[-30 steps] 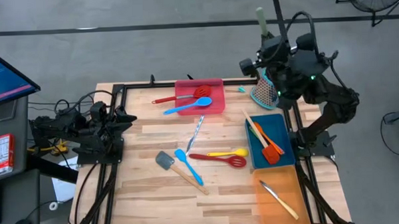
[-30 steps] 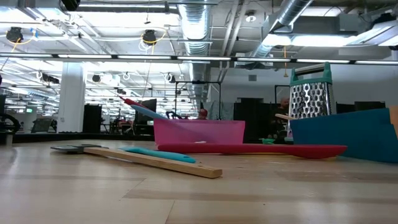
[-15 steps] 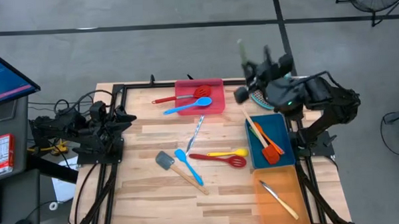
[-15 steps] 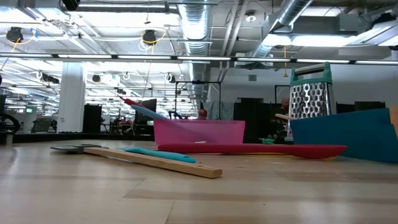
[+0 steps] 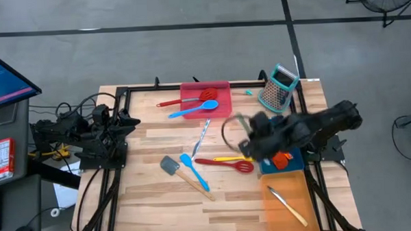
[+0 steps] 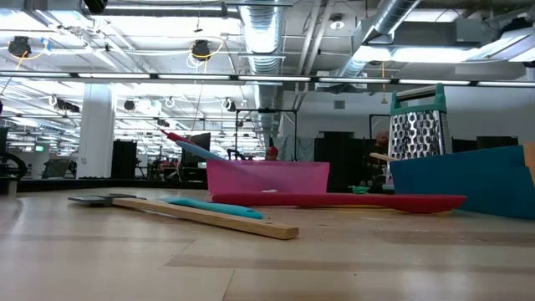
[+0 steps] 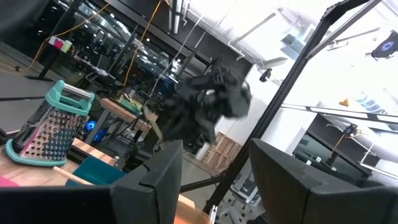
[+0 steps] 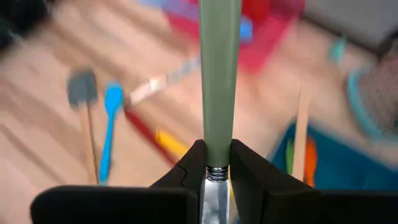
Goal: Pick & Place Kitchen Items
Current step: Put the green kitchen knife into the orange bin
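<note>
High view: I am reaching my right gripper (image 5: 251, 136) out over the middle of the table (image 5: 146, 193), just beside the blue tray (image 5: 292, 129), and my fingers (image 8: 186, 176) are clenching the green handle (image 8: 219, 74) of a utensil with a silver neck. The handle is standing out straight ahead of my wrist camera, above the loose pieces on the wood.

The red tray (image 5: 222, 108) at the far edge is holding a red slotted turner (image 5: 206, 95) and a blue spoon (image 5: 191, 110), both handles hanging over its left rim. The blue tray is holding an orange spatula (image 5: 281, 159); my arm is covering the rest of it. The orange tray (image 5: 277, 207) at the near right corner is holding one slim pale-handled utensil (image 5: 286, 203). A grater (image 5: 278, 87) is standing upright at the far right corner, outside every tray.

Loose on the table are lying a silver piece (image 5: 203, 135), a yellow spoon (image 5: 229, 158), a red slotted spoon (image 5: 229, 164), a blue spatula (image 5: 193, 169) and a grey spatula (image 5: 171, 165) with a wooden handle.

The near left corner of the table is lying bare. My left gripper (image 5: 130, 123) is waiting at the left edge, fingers (image 7: 155, 180) standing apart and holding nothing.
</note>
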{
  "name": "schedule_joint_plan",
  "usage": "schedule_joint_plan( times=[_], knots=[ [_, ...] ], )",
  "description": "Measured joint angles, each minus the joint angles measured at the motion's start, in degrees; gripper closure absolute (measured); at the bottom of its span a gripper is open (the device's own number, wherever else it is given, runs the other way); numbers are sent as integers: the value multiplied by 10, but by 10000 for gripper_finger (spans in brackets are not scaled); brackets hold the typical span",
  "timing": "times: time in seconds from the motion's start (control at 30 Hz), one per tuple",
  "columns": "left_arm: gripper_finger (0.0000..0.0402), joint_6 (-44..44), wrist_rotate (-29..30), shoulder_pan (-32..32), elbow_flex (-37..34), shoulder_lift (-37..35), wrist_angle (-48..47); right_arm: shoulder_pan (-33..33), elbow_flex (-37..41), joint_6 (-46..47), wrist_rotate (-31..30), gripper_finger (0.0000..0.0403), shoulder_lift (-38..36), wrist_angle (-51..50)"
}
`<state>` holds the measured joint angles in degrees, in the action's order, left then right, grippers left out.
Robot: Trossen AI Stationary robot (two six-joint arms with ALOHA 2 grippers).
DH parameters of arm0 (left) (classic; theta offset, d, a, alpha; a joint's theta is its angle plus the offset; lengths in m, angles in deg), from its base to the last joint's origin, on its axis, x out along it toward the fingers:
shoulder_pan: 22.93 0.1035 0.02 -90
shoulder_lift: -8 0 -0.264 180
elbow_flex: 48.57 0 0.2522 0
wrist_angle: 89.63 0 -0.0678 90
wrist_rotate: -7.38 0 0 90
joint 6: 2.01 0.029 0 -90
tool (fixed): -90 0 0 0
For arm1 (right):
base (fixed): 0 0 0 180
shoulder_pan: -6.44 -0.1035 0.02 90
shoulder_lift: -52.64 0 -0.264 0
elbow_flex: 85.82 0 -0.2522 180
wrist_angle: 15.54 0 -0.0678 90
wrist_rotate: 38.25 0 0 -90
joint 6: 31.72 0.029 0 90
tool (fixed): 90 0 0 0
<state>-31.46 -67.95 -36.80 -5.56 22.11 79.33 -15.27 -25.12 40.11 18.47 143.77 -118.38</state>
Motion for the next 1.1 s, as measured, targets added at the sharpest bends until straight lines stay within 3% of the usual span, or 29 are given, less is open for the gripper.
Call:
schedule_joint_plan(
  times=[0.27, 0.5, 0.73, 1.1],
  knots=[
    [231, 0, 0, 0, 0, 0, 1, -120, 135, 233, 141, 351, 1, 16],
    [231, 0, 0, 0, 0, 0, 1, -222, 202, 373, 201, 351, 0, 52],
    [231, 0, 0, 0, 0, 0, 1, -277, 272, 410, 265, 351, 0, 106],
    [231, 0, 1, 0, 0, 0, 1, -304, 345, 382, 272, 351, 0, 202]
  ],
)
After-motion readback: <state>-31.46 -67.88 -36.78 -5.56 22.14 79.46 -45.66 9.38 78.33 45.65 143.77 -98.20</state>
